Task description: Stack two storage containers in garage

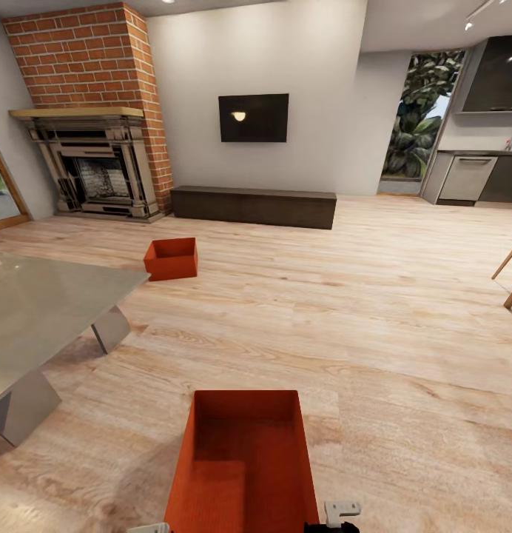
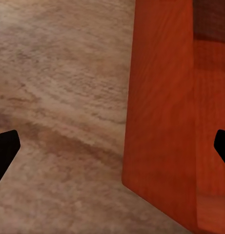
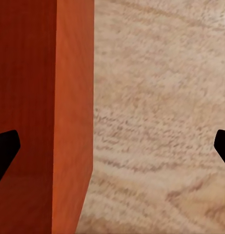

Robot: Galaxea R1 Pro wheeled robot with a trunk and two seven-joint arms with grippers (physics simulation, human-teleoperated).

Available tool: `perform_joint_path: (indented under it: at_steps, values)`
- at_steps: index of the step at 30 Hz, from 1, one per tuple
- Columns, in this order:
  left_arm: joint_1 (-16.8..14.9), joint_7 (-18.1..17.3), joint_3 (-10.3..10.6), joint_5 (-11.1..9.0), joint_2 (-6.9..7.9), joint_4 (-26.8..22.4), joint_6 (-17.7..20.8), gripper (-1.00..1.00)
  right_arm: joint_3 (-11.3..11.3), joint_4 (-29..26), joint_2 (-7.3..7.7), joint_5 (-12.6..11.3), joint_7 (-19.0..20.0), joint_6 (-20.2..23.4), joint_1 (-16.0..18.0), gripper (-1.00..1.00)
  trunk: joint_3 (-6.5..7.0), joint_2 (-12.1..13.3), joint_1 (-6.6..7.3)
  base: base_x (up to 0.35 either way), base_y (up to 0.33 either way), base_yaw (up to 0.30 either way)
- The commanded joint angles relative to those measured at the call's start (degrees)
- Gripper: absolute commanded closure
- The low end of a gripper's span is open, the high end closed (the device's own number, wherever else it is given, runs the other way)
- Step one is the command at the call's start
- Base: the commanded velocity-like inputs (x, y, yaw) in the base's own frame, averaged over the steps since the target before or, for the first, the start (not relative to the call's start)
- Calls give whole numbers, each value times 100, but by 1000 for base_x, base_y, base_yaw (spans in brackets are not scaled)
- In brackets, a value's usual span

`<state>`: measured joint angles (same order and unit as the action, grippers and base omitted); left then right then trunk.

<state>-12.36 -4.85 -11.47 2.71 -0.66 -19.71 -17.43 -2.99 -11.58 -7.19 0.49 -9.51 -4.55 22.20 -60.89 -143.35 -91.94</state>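
One red-orange storage container (image 1: 245, 463) sits on the light wood floor right in front of me, open top up and empty. The second container (image 1: 171, 257) rests farther off, near the brick fireplace. My left gripper (image 2: 112, 148) is open; its dark fingertips (image 2: 5, 152) stand wide apart, astride the near container's left wall (image 2: 161, 122). My right gripper (image 3: 112, 148) is open too, with the right wall (image 3: 68, 117) between its spread fingertips (image 3: 5, 148). Small pieces of both arms show at the head view's lower edge.
A low glass table (image 1: 41, 311) on angled metal legs stands at the left. A brick fireplace (image 1: 93, 118), a dark low bench (image 1: 254, 206) under a wall TV (image 1: 253, 117), kitchen units (image 1: 478, 178) and chair legs (image 1: 511, 274) ring the open wood floor (image 1: 359, 311).
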Motion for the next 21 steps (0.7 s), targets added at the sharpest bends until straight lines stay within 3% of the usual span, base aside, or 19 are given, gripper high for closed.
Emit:
perform_joint_path:
  at_steps: [1, 21]
  values:
    - [-3, -37, -49, 28, -5, 3, -14, -100, -32, 4, 1, 4, -33, -11, 3, -100, -5, -2, 1, 0, 0, 0]
    - [-3, -37, -49, 28, -8, 2, -14, -100, -33, 4, 2, 4, -33, -11, 3, -100, -5, -2, 1, 0, 0, 0]
